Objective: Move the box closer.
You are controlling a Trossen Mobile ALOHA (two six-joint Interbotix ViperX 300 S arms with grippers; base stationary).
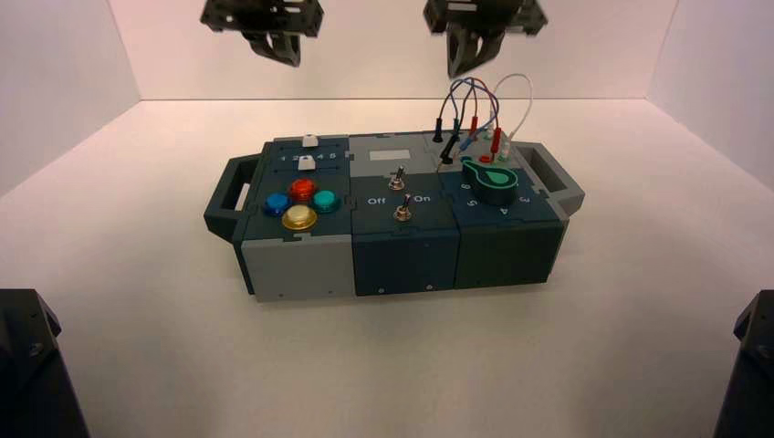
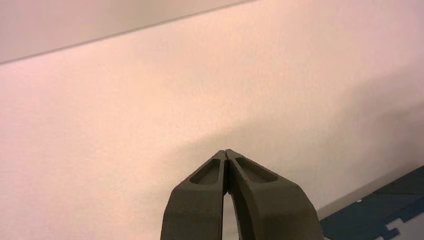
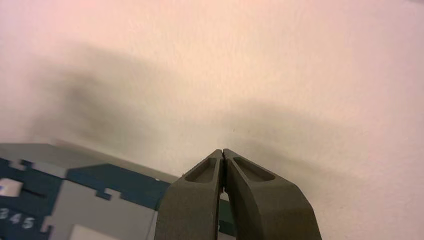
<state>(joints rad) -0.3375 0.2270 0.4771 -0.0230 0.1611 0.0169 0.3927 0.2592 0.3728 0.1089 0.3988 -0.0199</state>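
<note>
The teal-and-grey box (image 1: 392, 246) stands in the middle of the white table, with a handle at each end. It bears four coloured round buttons (image 1: 298, 203), two toggle switches (image 1: 399, 193), a green dial (image 1: 493, 181) and plugged coloured wires (image 1: 475, 114). My left gripper (image 1: 285, 50) hangs low behind the box's left part, shut and empty; in the left wrist view (image 2: 226, 152) a box corner (image 2: 380, 212) shows. My right gripper (image 1: 461, 59) hangs low behind the wires, shut and empty; in the right wrist view (image 3: 222, 151) the box's edge (image 3: 100, 187) lies below.
White walls (image 1: 392, 46) close in the table at the back and both sides. Dark arm bases sit at the near left corner (image 1: 32, 374) and near right corner (image 1: 748, 365). Bare white table (image 1: 392, 365) lies between the box and the near edge.
</note>
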